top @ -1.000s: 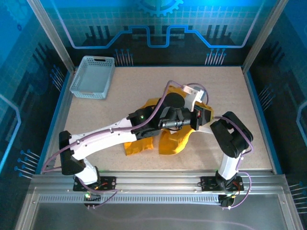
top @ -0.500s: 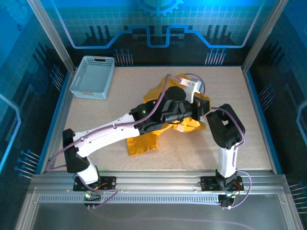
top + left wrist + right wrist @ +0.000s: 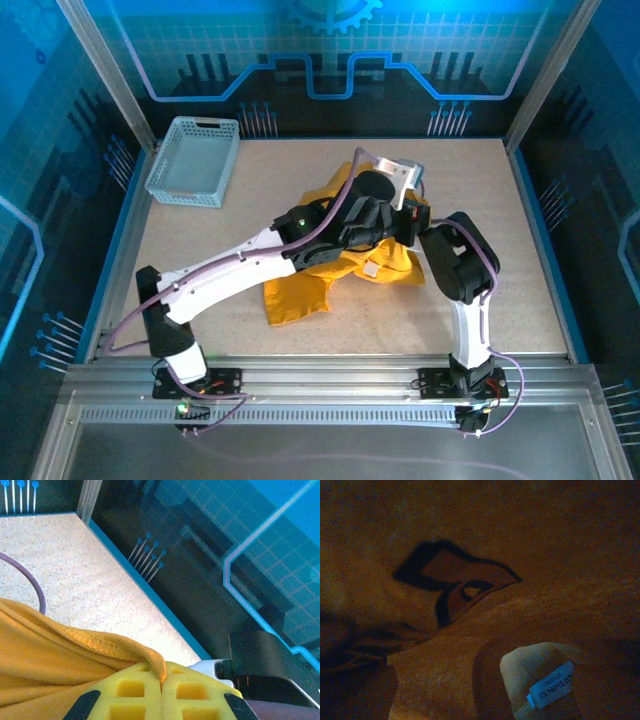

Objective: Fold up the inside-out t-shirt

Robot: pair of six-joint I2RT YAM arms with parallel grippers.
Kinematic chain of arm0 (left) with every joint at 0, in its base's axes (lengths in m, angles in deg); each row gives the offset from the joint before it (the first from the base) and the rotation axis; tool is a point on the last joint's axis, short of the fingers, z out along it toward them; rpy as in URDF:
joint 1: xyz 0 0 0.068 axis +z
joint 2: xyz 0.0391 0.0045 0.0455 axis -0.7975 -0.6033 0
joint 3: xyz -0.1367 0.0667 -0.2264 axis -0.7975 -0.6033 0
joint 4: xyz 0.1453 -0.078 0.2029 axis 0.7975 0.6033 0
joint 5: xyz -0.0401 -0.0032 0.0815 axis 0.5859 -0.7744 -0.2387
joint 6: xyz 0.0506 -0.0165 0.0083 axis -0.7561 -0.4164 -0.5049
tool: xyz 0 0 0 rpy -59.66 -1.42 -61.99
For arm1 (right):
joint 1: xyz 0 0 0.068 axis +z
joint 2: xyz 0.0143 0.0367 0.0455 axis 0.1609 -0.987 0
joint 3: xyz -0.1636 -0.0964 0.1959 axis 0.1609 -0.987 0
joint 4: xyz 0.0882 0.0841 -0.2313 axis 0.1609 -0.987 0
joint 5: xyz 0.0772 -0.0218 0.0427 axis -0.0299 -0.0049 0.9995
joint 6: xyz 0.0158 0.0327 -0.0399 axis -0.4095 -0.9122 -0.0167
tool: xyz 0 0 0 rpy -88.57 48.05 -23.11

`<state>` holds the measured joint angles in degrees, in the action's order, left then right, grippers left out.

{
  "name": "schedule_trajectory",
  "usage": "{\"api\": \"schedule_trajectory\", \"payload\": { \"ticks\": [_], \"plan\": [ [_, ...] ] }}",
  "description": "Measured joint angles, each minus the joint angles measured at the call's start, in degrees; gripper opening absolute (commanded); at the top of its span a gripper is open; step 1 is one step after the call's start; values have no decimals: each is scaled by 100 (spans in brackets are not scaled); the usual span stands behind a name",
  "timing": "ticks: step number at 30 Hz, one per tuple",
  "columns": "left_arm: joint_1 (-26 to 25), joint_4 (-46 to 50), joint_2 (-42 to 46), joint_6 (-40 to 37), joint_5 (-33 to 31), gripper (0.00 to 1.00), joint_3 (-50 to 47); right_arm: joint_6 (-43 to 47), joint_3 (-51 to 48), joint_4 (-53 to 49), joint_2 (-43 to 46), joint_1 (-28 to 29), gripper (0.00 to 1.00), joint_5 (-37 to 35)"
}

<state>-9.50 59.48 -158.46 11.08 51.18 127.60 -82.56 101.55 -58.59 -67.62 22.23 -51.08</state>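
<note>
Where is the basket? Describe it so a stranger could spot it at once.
Start at the speckled beige table and go to its far left corner. The light grey lattice basket sits there, alone. It is rigid and rectangular, unlike the crumpled mustard t-shirt at mid-table.

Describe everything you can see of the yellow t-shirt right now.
The t-shirt is mustard-yellow soft cloth. It lies crumpled in a loose heap on the middle of the table, partly covered by the left arm. A small pale care label shows on its near side. In the dim right wrist view, a dark printed shape shows on the cloth. The left gripper is shut on a raised fold with a stitched hem.
</note>
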Motion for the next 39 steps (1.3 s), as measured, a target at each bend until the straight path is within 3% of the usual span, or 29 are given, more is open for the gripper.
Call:
{"api": "schedule_trajectory", "payload": {
  "ticks": [5, 11, 18, 25, 29, 30, 33, 39],
  "plan": [
    [0, 514, -205, -83, 393, 0, 680, 466, 590, -505, 120, 94, 93, -616],
    [136, 675, -236, -68, 459, 0, 789, 570, 1353, -1226, -280, 142, 93, -1025],
    [284, 785, -7, -354, -66, 0, 400, 568, 2256, -2634, -990, 186, 88, -1327],
    [291, 638, 238, -470, -210, 0, -2, 446, 2817, -3480, -1305, 407, 89, -850],
    [291, 1244, -219, -431, -192, 0, 787, 212, 2704, -2983, -1285, 341, 89, -37],
    [291, 1397, -417, -365, -90, 0, 1115, 120, 2632, -2776, -1279, 306, 89, 181],
    [116, 507, -1198, -205, 798, 0, 2052, 22, 2529, -2514, -1322, 385, 91, 382],
    [-302, -2, -1602, -170, 1794, 0, 2361, 118, 2531, -2586, -1327, 649, 92, 243]
  ]
}}
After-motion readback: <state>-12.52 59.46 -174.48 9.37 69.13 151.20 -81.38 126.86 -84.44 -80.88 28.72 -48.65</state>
